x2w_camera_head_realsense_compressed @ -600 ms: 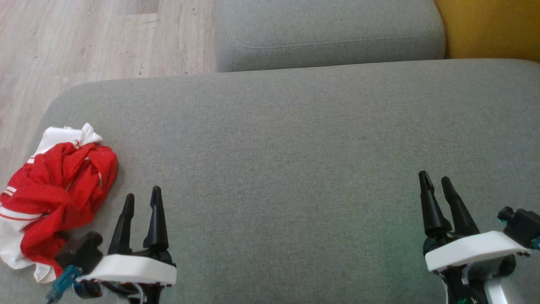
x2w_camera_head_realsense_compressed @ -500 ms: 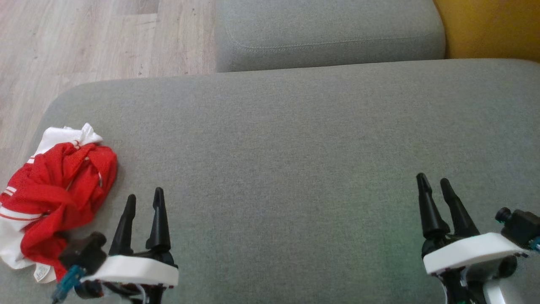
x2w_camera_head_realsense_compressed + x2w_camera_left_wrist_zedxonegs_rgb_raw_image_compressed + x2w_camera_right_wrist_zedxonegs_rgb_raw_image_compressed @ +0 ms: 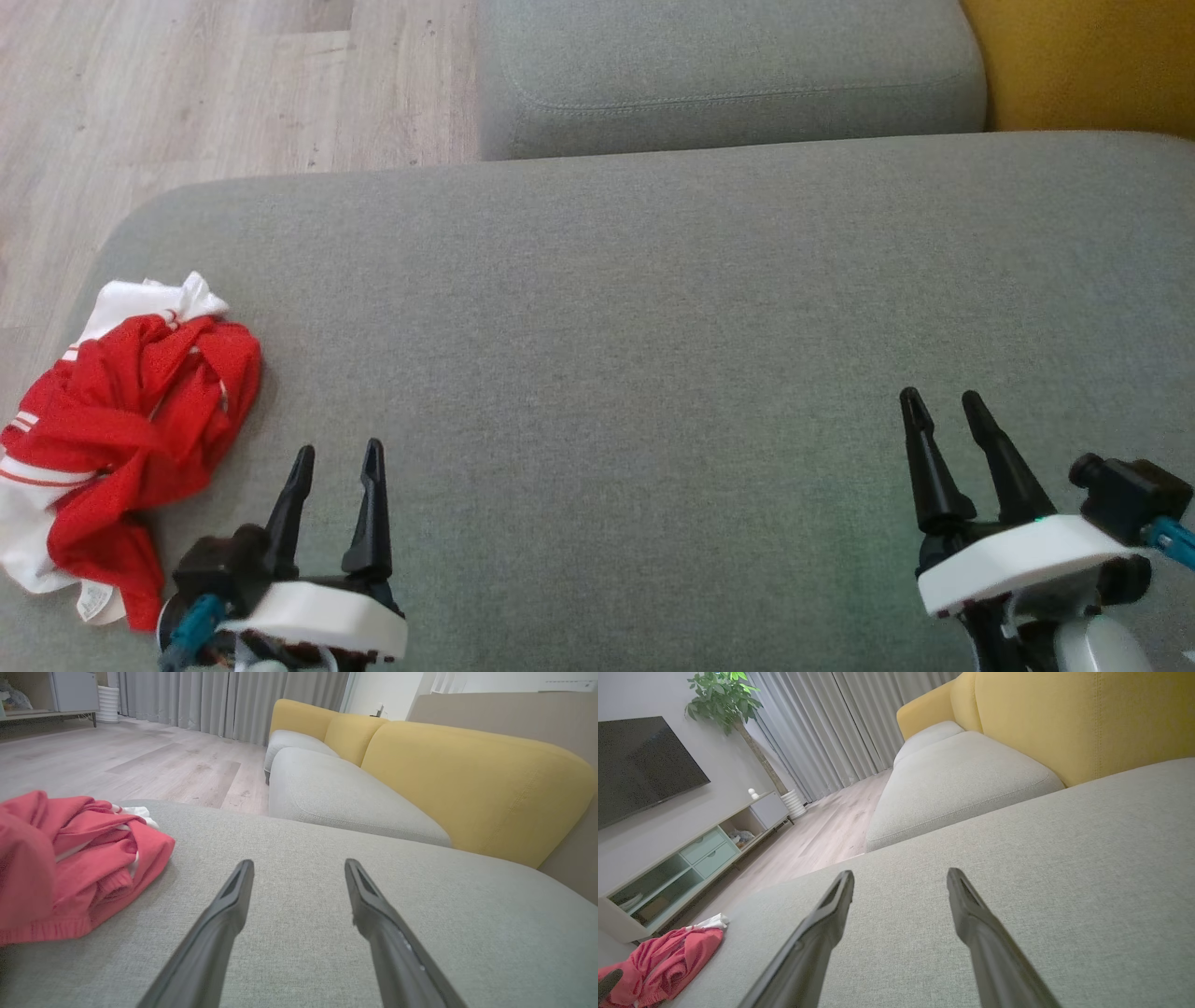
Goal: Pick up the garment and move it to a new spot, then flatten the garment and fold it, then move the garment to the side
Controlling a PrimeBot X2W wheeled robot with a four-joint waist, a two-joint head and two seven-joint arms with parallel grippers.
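One crumpled red-and-white garment (image 3: 131, 429) is lying in a heap at the left end of the grey seat cushion (image 3: 653, 308), close to its rounded corner. The garment is sitting to the left of the left gripper (image 3: 340, 450), just beside it, outside the jaws and not touching the fingers. In the left wrist view the red cloth is showing left of the left finger, and bare cushion is showing between the two fingers. The jaws of the left gripper are standing wide apart and are holding nothing. The right gripper (image 3: 941, 396) is positioned well apart from the garment, near the right end of the cushion. Its jaws are also standing wide apart and are gripping nothing.

The frame edge is cutting off the garment's left side in the head view and the left wrist view, so the full outline is not showing. The folds are hiding which part is sleeve, collar or hem. A small white label (image 3: 91, 605) at the near edge of the heap is too small to read. Whether either gripper is touching the cushion cannot be determined.
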